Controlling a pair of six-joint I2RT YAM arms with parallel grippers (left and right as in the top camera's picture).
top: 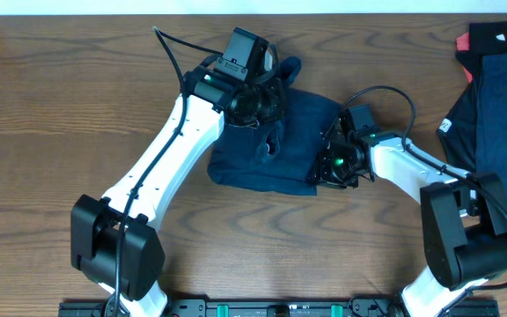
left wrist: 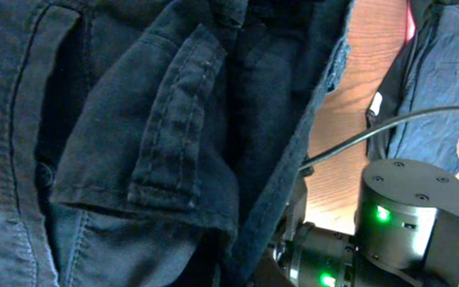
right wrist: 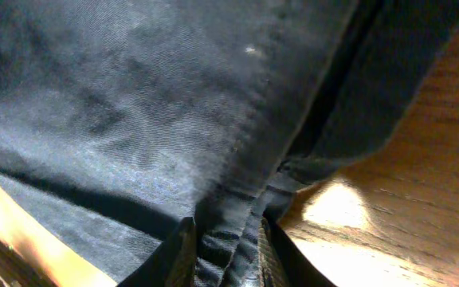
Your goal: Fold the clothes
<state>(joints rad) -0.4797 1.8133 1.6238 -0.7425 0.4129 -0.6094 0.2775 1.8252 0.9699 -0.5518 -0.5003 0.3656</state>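
A dark navy-blue garment (top: 271, 145) lies partly folded in the middle of the table. My left gripper (top: 267, 88) hovers over its far edge, where a flap of cloth (top: 286, 67) is raised; in the left wrist view the navy cloth (left wrist: 174, 143) with a stitched belt loop fills the frame and hides the fingers. My right gripper (top: 324, 167) is at the garment's right edge. In the right wrist view that gripper (right wrist: 225, 247) is part open around a bunched hem, with a finger (right wrist: 183, 247) on each side.
A pile of other clothes (top: 495, 97) lies at the right edge of the table, dark blue and black, with a red piece (top: 461, 44) and a small white label (top: 444, 126). Bare wooden table (top: 60, 106) lies to the left and in front.
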